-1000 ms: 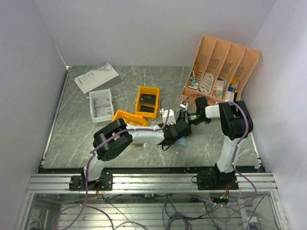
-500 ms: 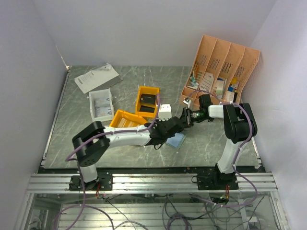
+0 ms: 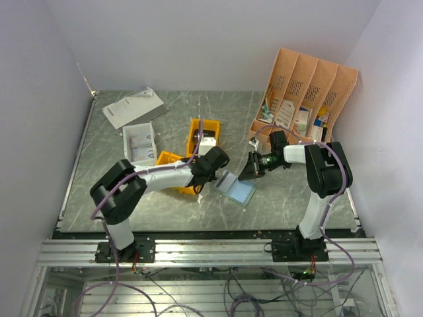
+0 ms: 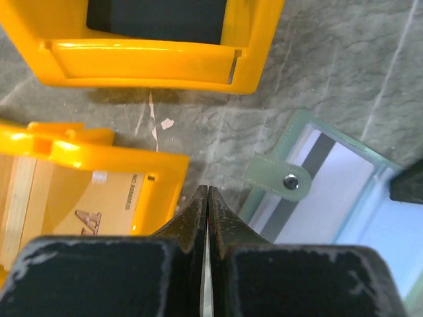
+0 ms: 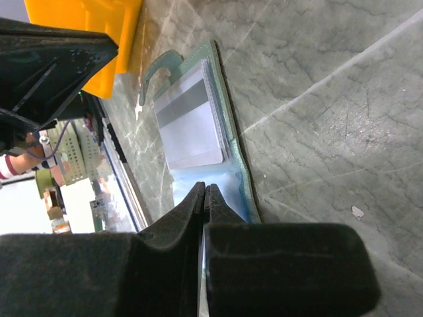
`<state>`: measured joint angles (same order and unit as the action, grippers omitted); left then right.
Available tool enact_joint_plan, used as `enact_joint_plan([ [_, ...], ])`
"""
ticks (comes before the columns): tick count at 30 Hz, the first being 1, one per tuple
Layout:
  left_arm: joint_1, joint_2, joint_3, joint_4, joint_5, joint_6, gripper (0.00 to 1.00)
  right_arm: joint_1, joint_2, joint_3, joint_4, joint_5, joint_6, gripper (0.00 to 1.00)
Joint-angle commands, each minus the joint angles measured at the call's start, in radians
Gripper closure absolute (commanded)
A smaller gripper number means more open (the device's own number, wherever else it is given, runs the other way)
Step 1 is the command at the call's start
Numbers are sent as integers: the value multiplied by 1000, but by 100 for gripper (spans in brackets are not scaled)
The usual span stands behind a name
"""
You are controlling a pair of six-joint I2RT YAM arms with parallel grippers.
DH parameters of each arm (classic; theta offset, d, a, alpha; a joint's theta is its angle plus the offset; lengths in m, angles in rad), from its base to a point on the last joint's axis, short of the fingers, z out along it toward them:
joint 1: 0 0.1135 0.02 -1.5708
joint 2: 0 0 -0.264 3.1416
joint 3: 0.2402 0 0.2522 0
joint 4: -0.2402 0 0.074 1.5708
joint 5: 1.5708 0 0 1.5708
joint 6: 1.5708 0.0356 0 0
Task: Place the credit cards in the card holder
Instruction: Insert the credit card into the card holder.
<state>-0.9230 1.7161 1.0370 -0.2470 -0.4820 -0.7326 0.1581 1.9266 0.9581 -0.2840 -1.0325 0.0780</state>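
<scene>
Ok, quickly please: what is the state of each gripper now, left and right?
Left gripper: closed, holding nothing.
Right gripper: closed, nothing visible between its fingers; its tips are at the open card holder.

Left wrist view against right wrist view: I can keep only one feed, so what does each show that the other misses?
Only the left wrist: a dark block in the upper bin, a tan card in the left bin, the holder's snap stud, and the shut left gripper. Only the right wrist: the shut right gripper and the left arm. Both: the open card holder with a striped card, on the table.
</scene>
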Motion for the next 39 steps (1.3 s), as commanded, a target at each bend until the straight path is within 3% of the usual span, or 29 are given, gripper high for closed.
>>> enact_joint_plan([
  [1,6,87,84,-63,26,88,93,10,-11,11,-15,28,-18,100],
  [11,4,189,120,-76,62,86,93,39,-3,29,-31,81,-34,100],
  [24,-117,170,69,-52,134,41,93,54,6,39,-30,99,-35,100],
  [39,-128,143,9,47,206,-7,93,61,54,39,-9,27,-26,100],
])
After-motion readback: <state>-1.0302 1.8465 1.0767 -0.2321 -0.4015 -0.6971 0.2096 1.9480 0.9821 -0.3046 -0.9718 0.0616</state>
